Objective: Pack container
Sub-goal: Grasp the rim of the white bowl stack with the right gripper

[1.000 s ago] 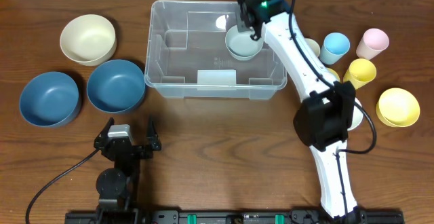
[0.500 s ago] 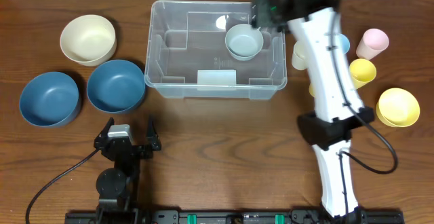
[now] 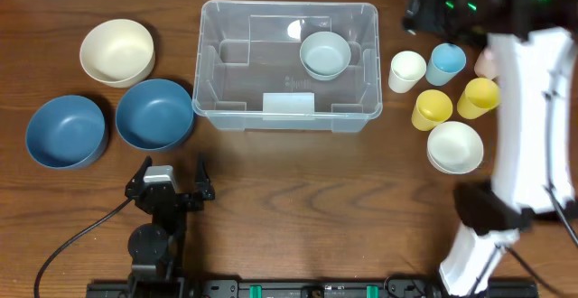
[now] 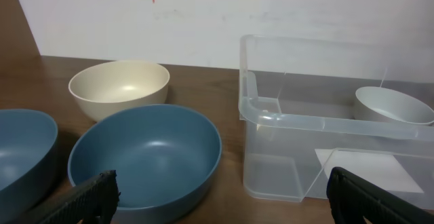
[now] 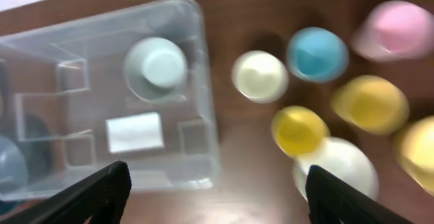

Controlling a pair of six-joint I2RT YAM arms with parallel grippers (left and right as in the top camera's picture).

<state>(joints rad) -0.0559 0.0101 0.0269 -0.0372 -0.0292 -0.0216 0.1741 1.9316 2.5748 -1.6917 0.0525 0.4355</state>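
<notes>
Wooden tabletop point(image 3: 298, 181) | container point(image 3: 289, 6) rear centre, pale grey-blue bowl point(image 3: 324, 54) now released right of its centre | right claw point(image 5: 217, 191) spread, empty, swung over cups point(image 3: 432, 108) | left claw point(image 4: 224, 193) spread, parked | more bowls to pack

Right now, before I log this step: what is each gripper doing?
Left gripper: open, holding nothing.
Right gripper: open, holding nothing.
</notes>
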